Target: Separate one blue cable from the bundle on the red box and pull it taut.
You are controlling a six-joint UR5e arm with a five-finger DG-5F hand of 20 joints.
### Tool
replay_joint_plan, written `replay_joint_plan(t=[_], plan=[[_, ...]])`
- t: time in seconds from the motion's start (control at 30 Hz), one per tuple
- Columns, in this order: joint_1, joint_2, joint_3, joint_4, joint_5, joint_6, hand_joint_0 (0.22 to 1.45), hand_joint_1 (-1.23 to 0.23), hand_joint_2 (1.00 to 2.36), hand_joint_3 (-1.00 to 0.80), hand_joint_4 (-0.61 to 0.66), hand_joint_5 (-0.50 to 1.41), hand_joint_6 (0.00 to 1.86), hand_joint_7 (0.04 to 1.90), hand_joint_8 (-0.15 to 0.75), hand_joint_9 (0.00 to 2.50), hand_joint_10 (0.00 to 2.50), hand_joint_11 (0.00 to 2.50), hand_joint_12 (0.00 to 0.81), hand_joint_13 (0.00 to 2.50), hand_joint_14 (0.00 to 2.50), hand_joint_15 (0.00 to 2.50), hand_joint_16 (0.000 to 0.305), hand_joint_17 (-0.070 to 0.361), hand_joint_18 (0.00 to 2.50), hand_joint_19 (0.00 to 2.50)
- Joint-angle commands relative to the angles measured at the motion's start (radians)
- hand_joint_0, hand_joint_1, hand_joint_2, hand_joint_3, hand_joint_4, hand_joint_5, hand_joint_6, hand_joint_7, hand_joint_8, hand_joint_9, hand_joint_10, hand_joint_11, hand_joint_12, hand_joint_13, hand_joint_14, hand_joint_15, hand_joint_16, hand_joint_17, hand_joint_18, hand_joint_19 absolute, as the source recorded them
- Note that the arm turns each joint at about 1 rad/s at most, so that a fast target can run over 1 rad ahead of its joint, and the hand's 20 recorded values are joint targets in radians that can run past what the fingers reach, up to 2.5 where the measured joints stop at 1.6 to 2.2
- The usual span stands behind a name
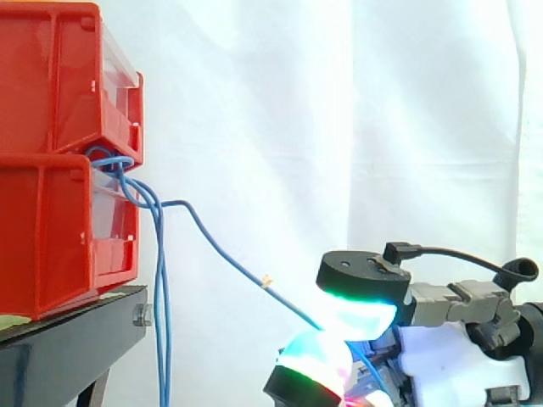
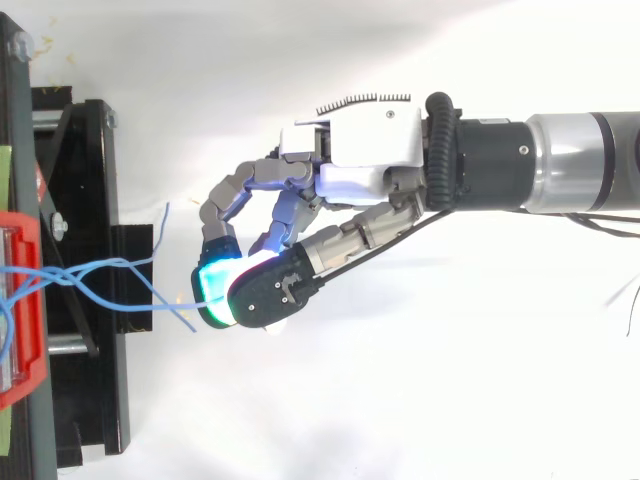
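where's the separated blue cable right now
In the side view the blue cable slopes from the red bins at left down to the hand at lower right, pinched between its fingertips.

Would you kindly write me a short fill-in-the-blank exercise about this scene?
The hand pinches one thin ____ cable.
It emerges from between two stacked ____ bins.
The other cables hang straight ____ beside the black stand.
Missing words: blue, red, down.
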Motion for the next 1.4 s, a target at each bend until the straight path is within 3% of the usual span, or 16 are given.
replay_joint_plan(t=[0.0,1.37], plan=[[0.001,0.0,-0.008,-0.003,0.0,-0.001,0.57,-0.86,1.37,0.01,-0.11,-0.04,0.92,1.21,0.296,1.16,0.02,0.53,0.418,0.83,0.02,0.54,0.053,0.12,0.83,0.39],[0.002,0.0,-0.01,-0.003,0.002,-0.009,0.56,-0.86,1.36,0.0,-0.09,-0.05,0.92,1.19,0.297,1.13,0.01,0.51,0.422,0.8,0.02,0.53,0.055,0.123,0.8,0.36]])
